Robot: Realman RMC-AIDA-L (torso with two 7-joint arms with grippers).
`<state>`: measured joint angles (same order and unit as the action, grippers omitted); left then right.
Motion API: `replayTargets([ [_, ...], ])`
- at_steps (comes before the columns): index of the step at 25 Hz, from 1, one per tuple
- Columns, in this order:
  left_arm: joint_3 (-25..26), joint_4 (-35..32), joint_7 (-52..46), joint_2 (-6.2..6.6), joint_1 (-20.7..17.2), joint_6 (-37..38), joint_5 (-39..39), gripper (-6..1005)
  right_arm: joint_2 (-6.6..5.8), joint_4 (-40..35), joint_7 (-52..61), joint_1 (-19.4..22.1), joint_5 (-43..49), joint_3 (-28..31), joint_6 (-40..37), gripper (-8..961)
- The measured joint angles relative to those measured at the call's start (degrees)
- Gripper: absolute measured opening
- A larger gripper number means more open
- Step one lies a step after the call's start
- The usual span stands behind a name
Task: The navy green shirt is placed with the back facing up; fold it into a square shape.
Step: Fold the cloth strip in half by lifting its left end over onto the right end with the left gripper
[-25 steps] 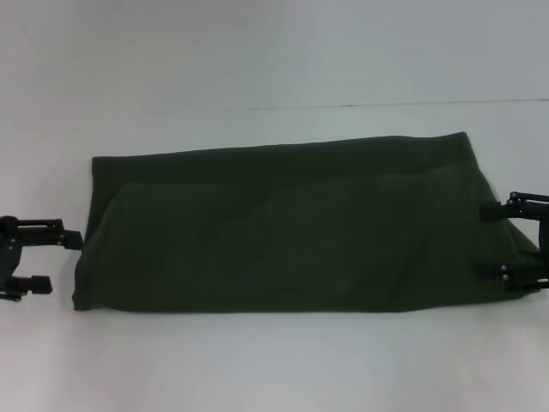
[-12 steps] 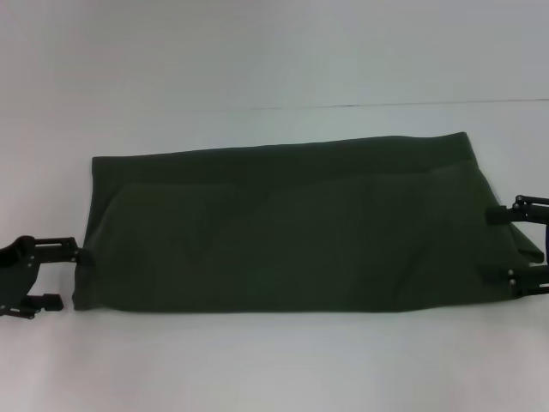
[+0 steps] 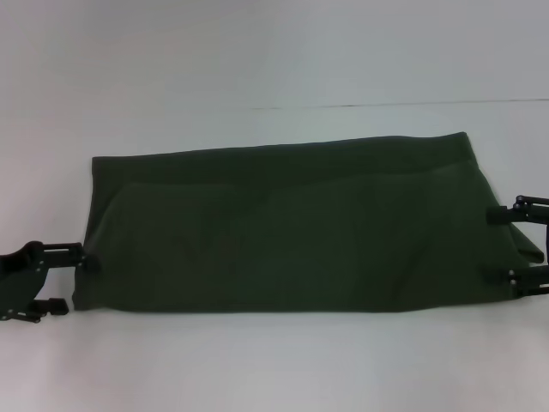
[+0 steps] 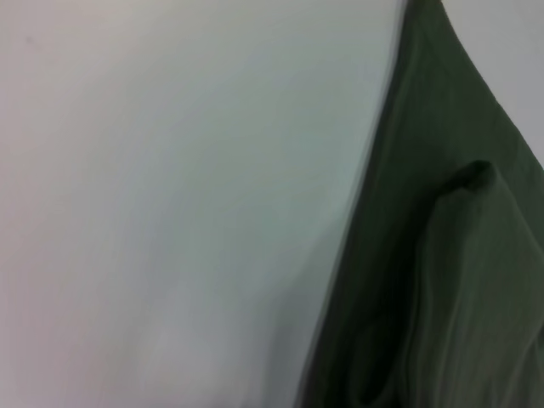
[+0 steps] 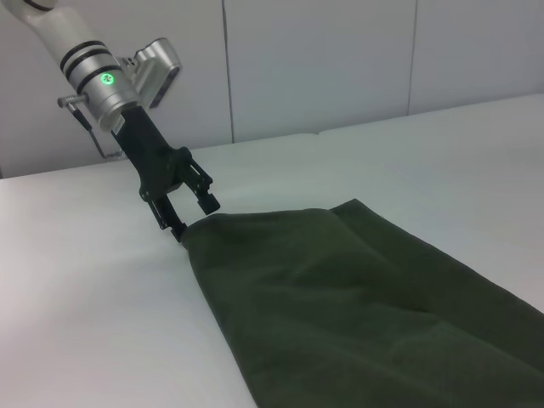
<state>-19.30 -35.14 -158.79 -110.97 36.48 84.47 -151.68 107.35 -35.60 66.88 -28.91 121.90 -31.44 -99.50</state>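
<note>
At the lower left of the head view, the left gripper (image 3: pixel 62 279) sits at the near-left corner of the navy green shirt (image 3: pixel 292 227), its two black fingers spread apart, one touching the cloth's left edge and the other lower, just off the corner on the white table (image 3: pixel 257 360). The right wrist view shows the same gripper (image 5: pixel 189 210) in its upper left, jaws released and straddling the cloth's corner; nothing is pinched yet. That placement suggests it is lining up to take the corner so the end can be lifted and carried over.

The shirt itself lies across the middle of the head view as a long, narrow band, plain side up, already folded lengthwise judging by the doubled layer running along its far edge. The left wrist view shows only the shirt's edge (image 4: pixel 442 255) on the right side of its frame, against bare table, with a soft raised fold.

At the right edge of the head view, the right gripper (image 3: pixel 508 245) mirrors the left: fingers parted, one above the other, resting at or over the shirt's right end, holding nothing. Having both ends bracketed would suit folding the band crosswise toward a square.
</note>
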Motion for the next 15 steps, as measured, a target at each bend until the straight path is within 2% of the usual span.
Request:
replayTargets([
  [15,-0.3,3.9,-0.1,-0.18,1.3,-3.0,0.4,892,-0.01,0.0,0.0,-0.4,0.0,-0.1,0.0,912],
])
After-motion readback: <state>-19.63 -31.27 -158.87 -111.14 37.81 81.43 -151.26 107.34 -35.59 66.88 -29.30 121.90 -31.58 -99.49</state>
